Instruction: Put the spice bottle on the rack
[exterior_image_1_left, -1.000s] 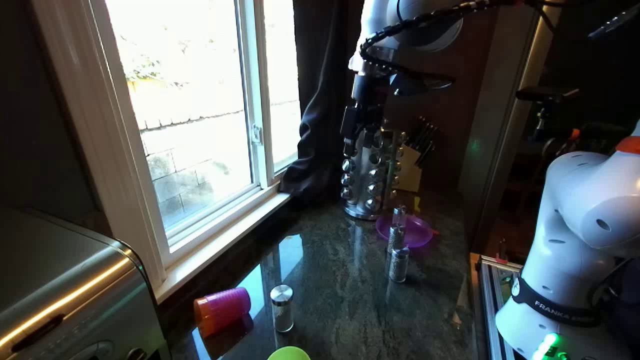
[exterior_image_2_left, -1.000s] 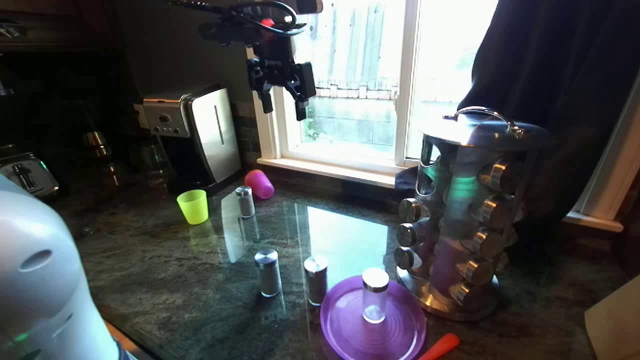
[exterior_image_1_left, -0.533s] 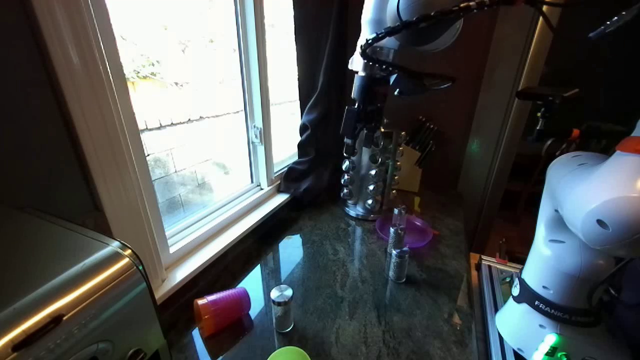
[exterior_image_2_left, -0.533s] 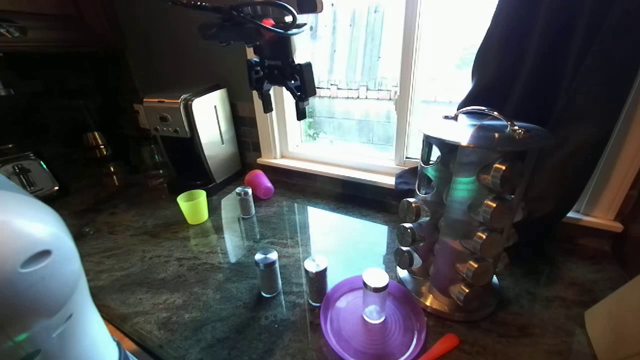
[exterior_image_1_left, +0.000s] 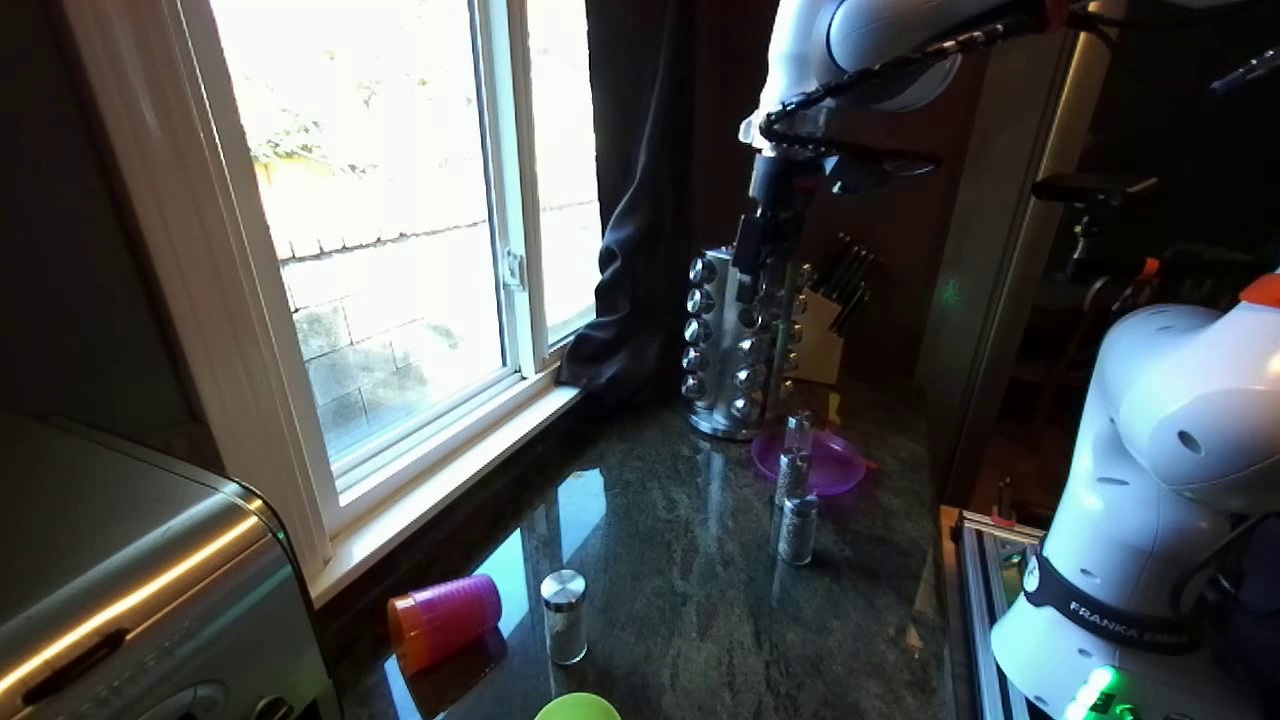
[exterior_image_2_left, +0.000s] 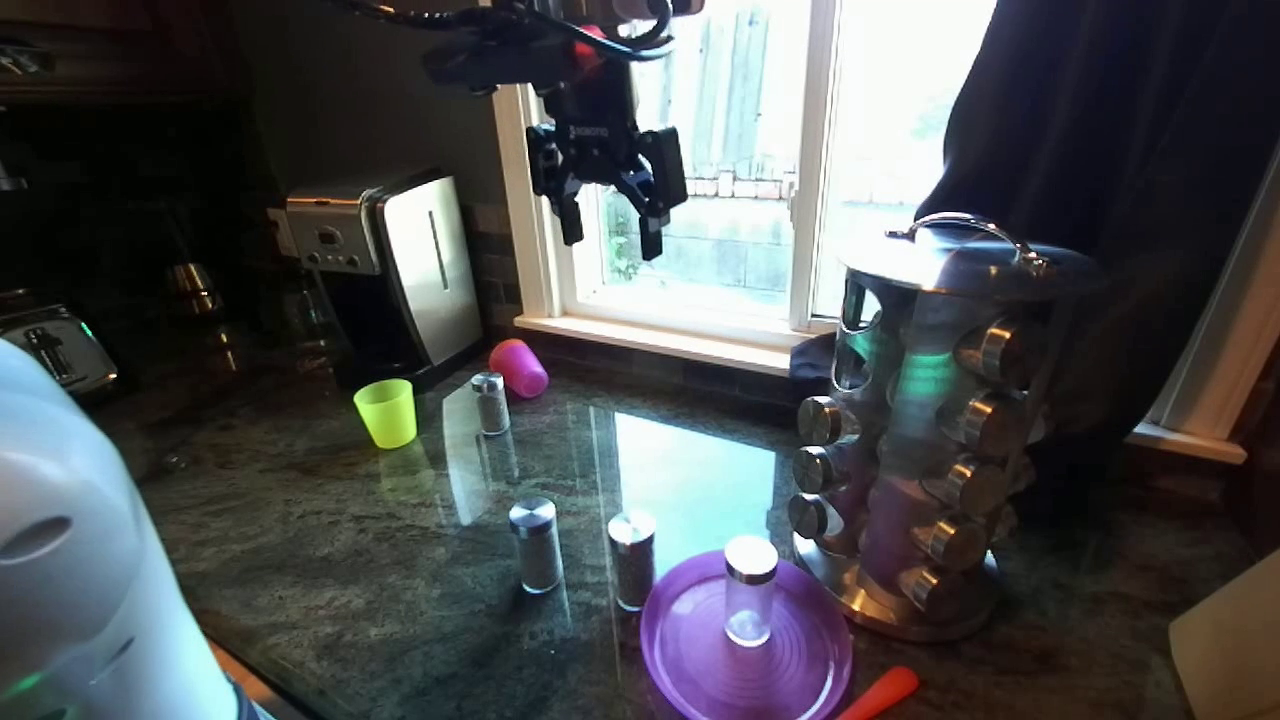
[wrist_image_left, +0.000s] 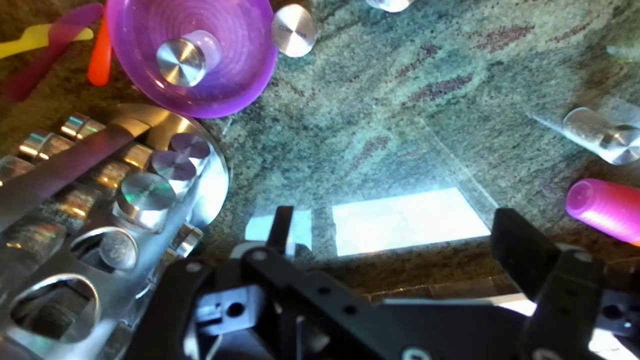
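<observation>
Several spice bottles with silver lids stand upright. One clear bottle (exterior_image_2_left: 750, 605) stands on the purple plate (exterior_image_2_left: 690, 665). Two bottles with dark contents, one (exterior_image_2_left: 632, 570) touching or close beside the plate and one (exterior_image_2_left: 538, 555) left of it, stand on the counter. Another bottle (exterior_image_2_left: 491, 407) stands farther back and shows in an exterior view (exterior_image_1_left: 566, 630). The rack (exterior_image_2_left: 925, 540) is a silver tower of jars, with empty round holes near its top in the wrist view (wrist_image_left: 107, 295). My gripper (exterior_image_2_left: 612, 245) is open and empty, high above the counter. It shows in the wrist view (wrist_image_left: 392, 217).
A green cup (exterior_image_2_left: 387, 415) and a tipped pink cup (exterior_image_2_left: 520, 368) lie toward the coffee maker (exterior_image_2_left: 425, 270). An orange-handled utensil (exterior_image_2_left: 885, 692) is beside the plate. A window and its sill (exterior_image_2_left: 660, 345) run behind the counter. A knife block (exterior_image_1_left: 815, 340) stands behind the rack.
My gripper was still between the earlier frames. Since then it has moved to the right in both exterior views and slightly down in one of them, staying open. The bottles, plate and rack have not moved.
</observation>
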